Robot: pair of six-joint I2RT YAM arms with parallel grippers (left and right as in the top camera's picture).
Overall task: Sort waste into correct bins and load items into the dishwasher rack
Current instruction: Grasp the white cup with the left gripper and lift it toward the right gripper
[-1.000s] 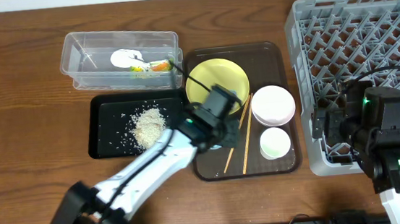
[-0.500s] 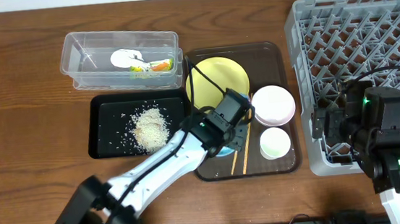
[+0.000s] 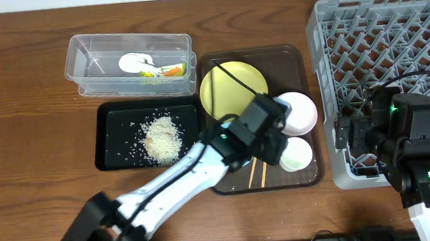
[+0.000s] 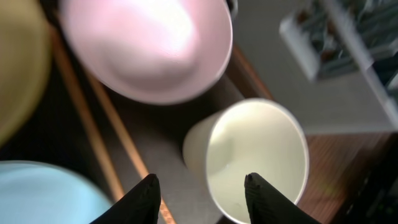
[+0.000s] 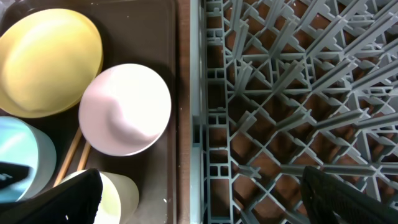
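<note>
dishwashing station: rack (image 3: pixel 395 42), tray (image 3: pixel 296 66), wooden table (image 3: pixel 19 114)

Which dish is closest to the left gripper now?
The small white cup: one fingertip of the open left gripper overlaps its mouth in wrist view; the pinkish-white bowl lies clear of both, and the light blue bowl's edge meets the other fingertip.

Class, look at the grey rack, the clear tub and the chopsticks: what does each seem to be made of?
Grey rack: moulded plastic, matt, with lattice ribs.
Clear tub: probably glossy plastic; its contents show through.
Chopsticks: likely wood, brown and unglossy.

A dark brown wooden table (image 3: pixel 19 114) under soft, even light.
</note>
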